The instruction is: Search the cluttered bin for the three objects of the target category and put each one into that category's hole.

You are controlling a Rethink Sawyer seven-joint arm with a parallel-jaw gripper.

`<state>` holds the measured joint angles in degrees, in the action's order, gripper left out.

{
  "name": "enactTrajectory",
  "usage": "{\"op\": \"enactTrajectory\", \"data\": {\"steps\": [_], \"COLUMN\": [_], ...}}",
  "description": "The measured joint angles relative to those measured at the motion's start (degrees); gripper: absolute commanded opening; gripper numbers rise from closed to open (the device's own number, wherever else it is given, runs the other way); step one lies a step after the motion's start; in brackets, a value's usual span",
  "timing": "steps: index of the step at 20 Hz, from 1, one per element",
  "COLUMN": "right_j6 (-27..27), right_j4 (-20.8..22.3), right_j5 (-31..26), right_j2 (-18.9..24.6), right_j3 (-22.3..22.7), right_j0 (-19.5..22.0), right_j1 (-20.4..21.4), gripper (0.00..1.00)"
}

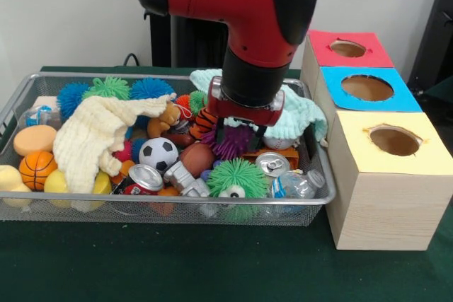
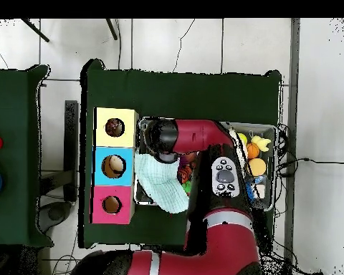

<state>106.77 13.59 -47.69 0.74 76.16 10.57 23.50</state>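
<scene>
In the right part of the wire bin [image 1: 21, 100], the gripper [image 1: 239, 132] hangs low over a purple spiky ball [image 1: 231, 142], its dark fingers [image 1: 221, 132] spread wide to either side of the ball's top; whether they touch it cannot be told. Just in front lie a green spiky ball [image 1: 237, 176], a silver can [image 1: 272, 164] and a clear plastic bottle [image 1: 297, 184]. Left of these sit a soccer ball [image 1: 158, 153], a red can [image 1: 141, 178] and a cream cloth [image 1: 95, 136]; behind the cloth are 2 blue spiky balls and a 2nd green one. A mint cloth [image 1: 301, 114] drapes the right rear corner. Beside the bin stand 3 boxes with holes: yellow [image 1: 393, 139], blue [image 1: 367, 88], red [image 1: 348, 49]. From overhead the arm [image 2: 196, 136] covers most of the bin.
</scene>
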Motion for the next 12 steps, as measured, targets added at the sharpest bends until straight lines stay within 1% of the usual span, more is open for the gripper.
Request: {"op": "enactTrajectory", "data": {"steps": [6,12], "right_j6": [0.00,0.00], "right_j4": [0.02,-0.19], "right_j5": [1.53,1.58], "right_j2": [0.01,0.00], "right_j3": [0.15,0.23], "right_j0": [-2.09,-3.76], "right_j1": [-1.63,-1.94], "gripper": [1.00,1.00]}}
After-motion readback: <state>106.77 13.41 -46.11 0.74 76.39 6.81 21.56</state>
